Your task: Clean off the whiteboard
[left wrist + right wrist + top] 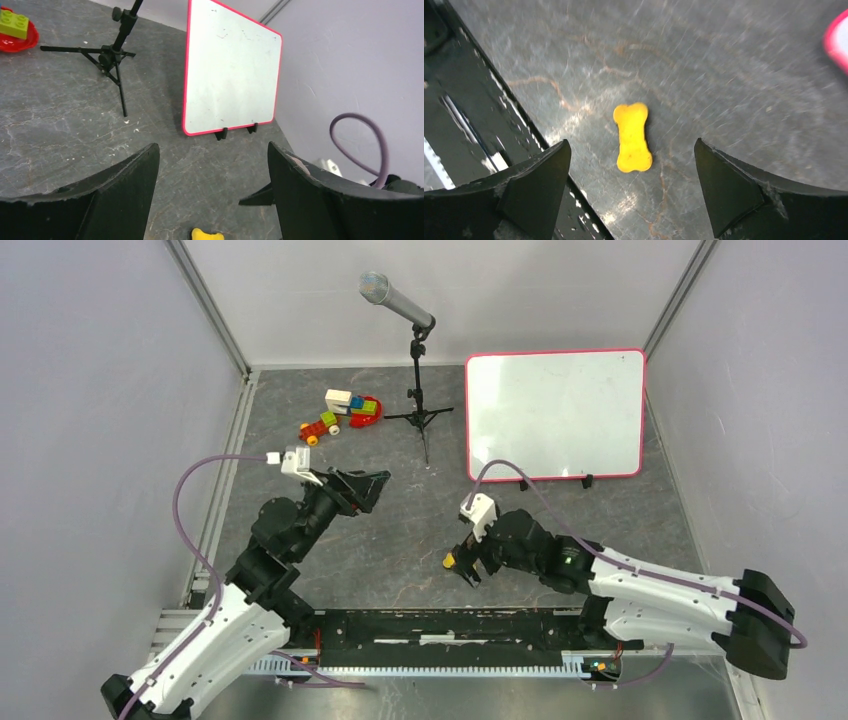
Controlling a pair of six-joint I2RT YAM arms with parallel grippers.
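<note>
The whiteboard [555, 415], white with a thin pink-red frame and small black feet clips, lies at the back right of the table. It also shows in the left wrist view [230, 70], with only faint specks on it. Its pink edge [836, 40] shows in the right wrist view. My left gripper [378, 487] is open and empty, left of centre, pointing toward the board [212, 165]. My right gripper [464, 568] is open and empty just above a small yellow bone-shaped piece [632, 136] on the table, with the piece ahead of its fingertips [631, 165].
A microphone on a black tripod [418, 360] stands left of the board. A red plate with toy bricks [342, 412] sits further left. The black rail [450, 625] runs along the near edge, close to the yellow piece [450, 561]. Grey walls enclose the table.
</note>
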